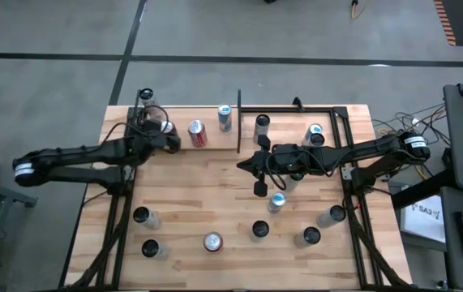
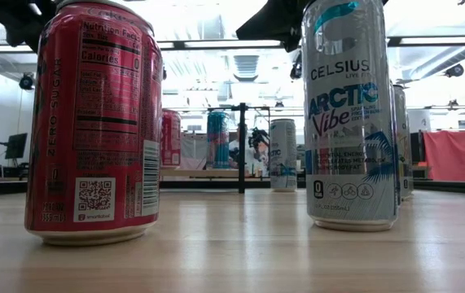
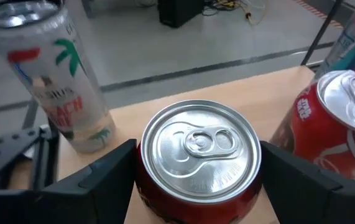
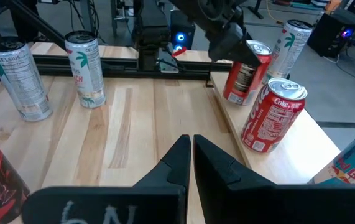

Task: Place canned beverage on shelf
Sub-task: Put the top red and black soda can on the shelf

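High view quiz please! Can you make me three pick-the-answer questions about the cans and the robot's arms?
1. Where is the left end effector?
A. At the shelf
B. Off the table, above the floor
C. At the table's near edge

2. How many red cans are on the shelf?
A. None
B. Two
C. Five

3. How are the right end effector's fingers?
A. Wide open
B. Shut on a can
C. Shut, holding nothing

Answers:
1. A: the left end effector reaches over the shelf.
2. B: the red can at its open fingers and the Coke can beside it.
3. C: the right end effector has its fingers pressed together over bare table.
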`<state>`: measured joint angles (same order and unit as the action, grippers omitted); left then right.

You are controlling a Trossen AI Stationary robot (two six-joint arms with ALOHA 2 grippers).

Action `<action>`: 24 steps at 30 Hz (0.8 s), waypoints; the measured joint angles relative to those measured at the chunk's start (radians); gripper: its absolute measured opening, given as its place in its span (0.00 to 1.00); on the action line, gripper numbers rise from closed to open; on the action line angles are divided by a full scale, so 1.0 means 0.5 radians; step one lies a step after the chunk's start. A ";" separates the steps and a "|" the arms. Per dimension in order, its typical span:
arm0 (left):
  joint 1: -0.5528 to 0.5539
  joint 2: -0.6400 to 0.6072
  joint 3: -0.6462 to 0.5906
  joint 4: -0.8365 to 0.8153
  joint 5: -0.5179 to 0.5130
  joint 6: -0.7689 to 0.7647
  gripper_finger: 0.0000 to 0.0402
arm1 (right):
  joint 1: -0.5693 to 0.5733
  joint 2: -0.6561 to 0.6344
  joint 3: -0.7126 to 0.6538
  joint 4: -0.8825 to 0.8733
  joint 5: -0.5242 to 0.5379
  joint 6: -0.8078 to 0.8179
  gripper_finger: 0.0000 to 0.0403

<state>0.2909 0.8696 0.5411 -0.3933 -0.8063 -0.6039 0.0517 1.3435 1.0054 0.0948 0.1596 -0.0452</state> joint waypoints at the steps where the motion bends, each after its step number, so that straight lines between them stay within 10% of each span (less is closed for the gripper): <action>1: 0.000 0.016 0.000 0.001 0.012 -0.030 0.70 | 0.000 0.000 0.000 -0.001 0.000 0.000 0.03; 24: 0.000 0.216 0.001 0.195 -0.043 -0.013 0.86 | 0.000 0.000 0.000 -0.001 0.000 0.001 0.03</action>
<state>0.2909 0.9778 0.5415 -0.2958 -0.8279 -0.6102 0.0517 1.3434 1.0054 0.0941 0.1596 -0.0448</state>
